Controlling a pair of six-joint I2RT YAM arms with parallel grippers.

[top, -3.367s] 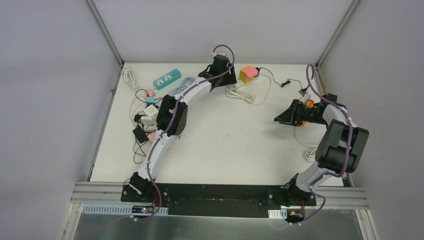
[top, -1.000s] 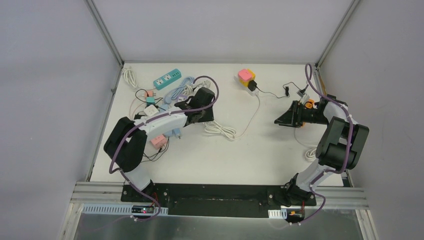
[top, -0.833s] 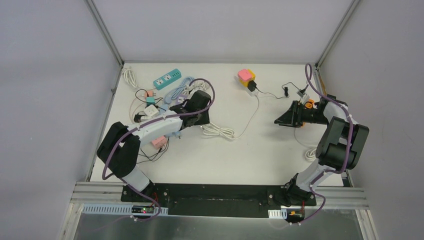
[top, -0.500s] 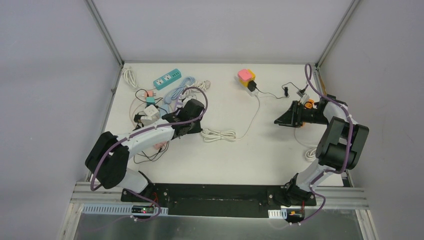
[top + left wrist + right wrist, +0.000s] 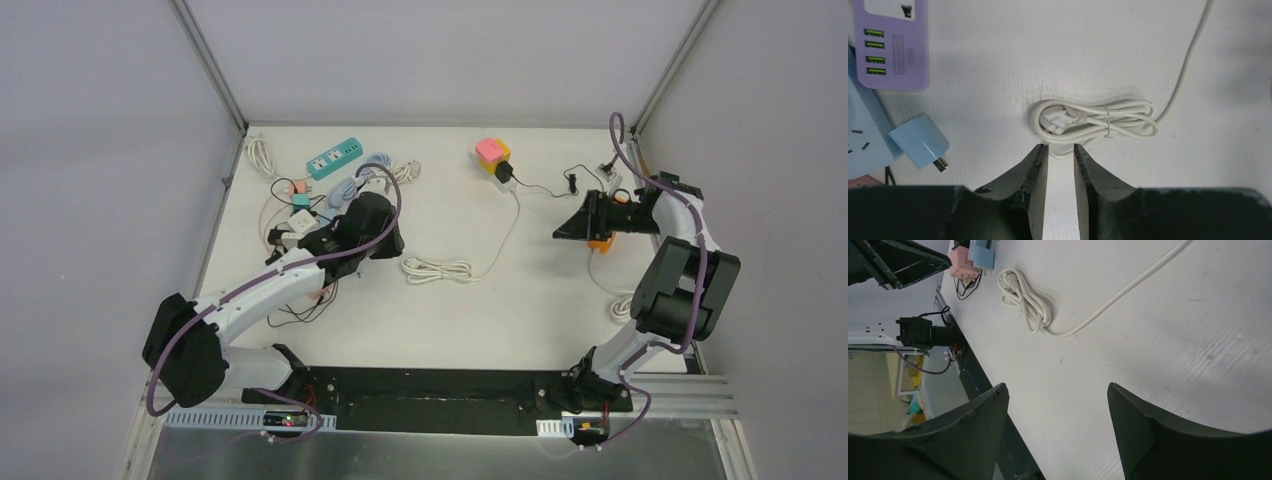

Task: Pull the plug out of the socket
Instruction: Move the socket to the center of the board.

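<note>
Black plug (image 5: 505, 172) sits in the pink/yellow socket cube (image 5: 490, 152) at the far middle, w/ neither arm on it. Left gripper (image 5: 1060, 148) is nearly pinched together and empty, tips just beside the coiled white cord (image 5: 1098, 121), prob bc that cord leads to the cube. Right gripper (image 5: 1057, 390) hangs spread wide, imo ready for the plug.
</note>
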